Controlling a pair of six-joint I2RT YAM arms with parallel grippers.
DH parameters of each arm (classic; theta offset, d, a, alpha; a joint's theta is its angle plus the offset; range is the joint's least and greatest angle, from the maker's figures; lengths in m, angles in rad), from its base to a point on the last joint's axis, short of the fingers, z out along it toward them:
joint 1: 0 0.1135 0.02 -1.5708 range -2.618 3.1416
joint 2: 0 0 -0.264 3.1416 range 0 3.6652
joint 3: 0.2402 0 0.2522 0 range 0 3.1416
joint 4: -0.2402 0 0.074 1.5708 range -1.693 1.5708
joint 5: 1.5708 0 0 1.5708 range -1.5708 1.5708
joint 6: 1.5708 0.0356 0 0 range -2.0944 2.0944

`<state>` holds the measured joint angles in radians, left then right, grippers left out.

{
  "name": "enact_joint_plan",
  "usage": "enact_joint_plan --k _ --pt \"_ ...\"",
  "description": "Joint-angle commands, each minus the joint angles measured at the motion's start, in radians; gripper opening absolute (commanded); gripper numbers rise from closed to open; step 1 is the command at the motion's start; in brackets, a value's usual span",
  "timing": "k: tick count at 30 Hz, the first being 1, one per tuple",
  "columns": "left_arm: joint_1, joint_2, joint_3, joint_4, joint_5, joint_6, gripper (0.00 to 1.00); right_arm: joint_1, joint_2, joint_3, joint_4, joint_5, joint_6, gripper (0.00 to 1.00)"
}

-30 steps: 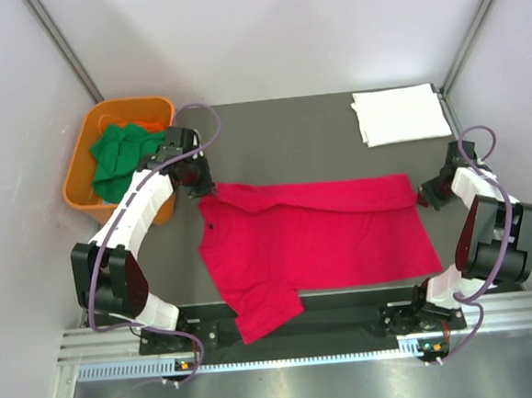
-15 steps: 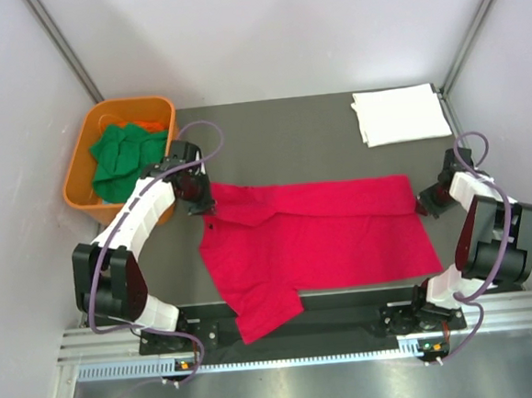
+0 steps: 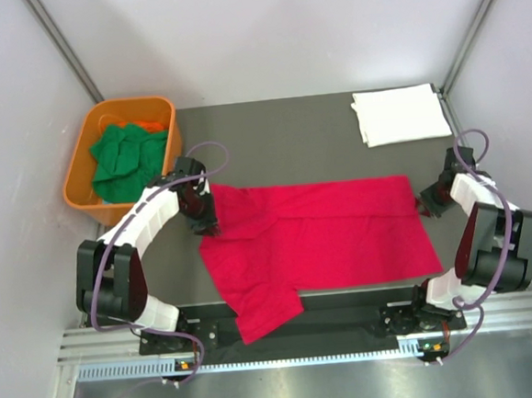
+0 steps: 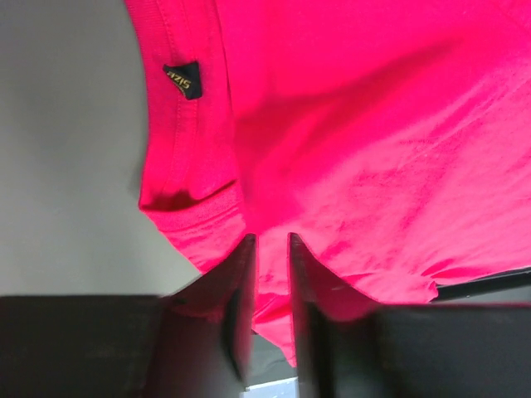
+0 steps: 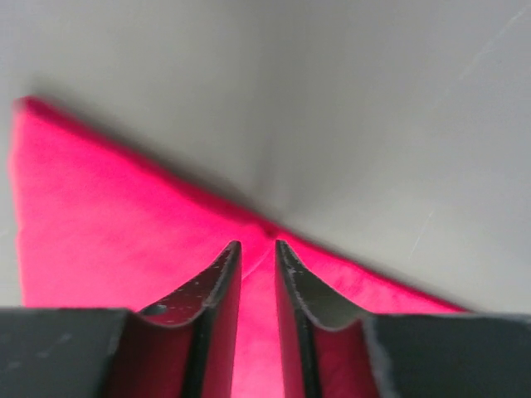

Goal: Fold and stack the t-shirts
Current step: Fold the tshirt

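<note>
A bright red t-shirt (image 3: pixel 343 239) lies spread across the middle of the table, its far edge folded over onto itself. My left gripper (image 3: pixel 204 227) is at the shirt's left edge, by the collar and black size tag (image 4: pixel 182 80). In the left wrist view its jaws (image 4: pixel 270 239) stand slightly apart over red cloth. My right gripper (image 3: pixel 425 203) is at the shirt's far right corner. Its jaws (image 5: pixel 256 245) show a narrow gap above the red corner. A folded white t-shirt (image 3: pixel 399 115) lies at the back right. Green t-shirts (image 3: pixel 124 155) fill the tub.
The orange plastic tub (image 3: pixel 129 103) stands at the back left, close behind my left arm. One red sleeve (image 3: pixel 261 312) hangs over the table's near edge between the arm bases. Grey walls close in on both sides.
My left gripper moved toward the near edge, carrying the shirt's far left corner over onto the body. Both grippers' jaws, shut before, now stand slightly apart. The right gripper hardly shifted.
</note>
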<state>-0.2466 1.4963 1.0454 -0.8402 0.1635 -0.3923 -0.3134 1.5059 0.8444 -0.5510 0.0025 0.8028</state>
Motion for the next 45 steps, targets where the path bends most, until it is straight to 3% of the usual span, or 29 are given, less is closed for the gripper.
enact_joint_plan --k 1,5,7,12,18,25,30,33,38,43,45 --pt "-0.005 -0.045 0.074 -0.022 -0.024 0.023 0.29 0.03 -0.11 0.059 -0.003 0.008 -0.033 0.25" --pt "-0.005 -0.021 0.134 0.036 0.039 0.023 0.32 0.088 -0.098 0.107 0.029 -0.005 -0.072 0.27" --pt "-0.005 0.023 0.148 0.111 0.129 0.007 0.33 0.115 -0.055 0.108 0.121 -0.131 -0.118 0.28" --pt "-0.005 0.151 0.162 0.207 0.151 -0.046 0.29 0.168 0.039 0.093 0.293 -0.254 -0.169 0.28" --pt "-0.011 0.216 0.111 0.296 0.088 -0.091 0.29 0.155 0.166 0.088 0.373 -0.207 -0.186 0.28" --pt "-0.037 0.329 0.082 0.279 -0.077 -0.118 0.31 0.152 0.221 0.094 0.361 -0.026 -0.179 0.27" --pt "-0.037 0.303 -0.007 0.334 -0.154 -0.157 0.31 0.151 0.261 0.119 0.352 -0.009 -0.189 0.27" --pt "-0.037 0.329 0.042 0.314 -0.119 -0.168 0.33 0.146 0.272 0.124 0.368 -0.009 -0.194 0.27" --pt "-0.039 0.309 0.169 0.351 0.134 -0.23 0.38 0.134 0.335 0.215 0.344 0.045 -0.208 0.28" --pt "-0.037 0.341 0.456 0.176 0.019 -0.12 0.5 0.131 0.421 0.321 0.312 0.047 -0.224 0.28" --pt "-0.025 0.34 0.505 0.15 -0.001 -0.1 0.52 0.129 0.43 0.337 0.315 0.042 -0.221 0.28"
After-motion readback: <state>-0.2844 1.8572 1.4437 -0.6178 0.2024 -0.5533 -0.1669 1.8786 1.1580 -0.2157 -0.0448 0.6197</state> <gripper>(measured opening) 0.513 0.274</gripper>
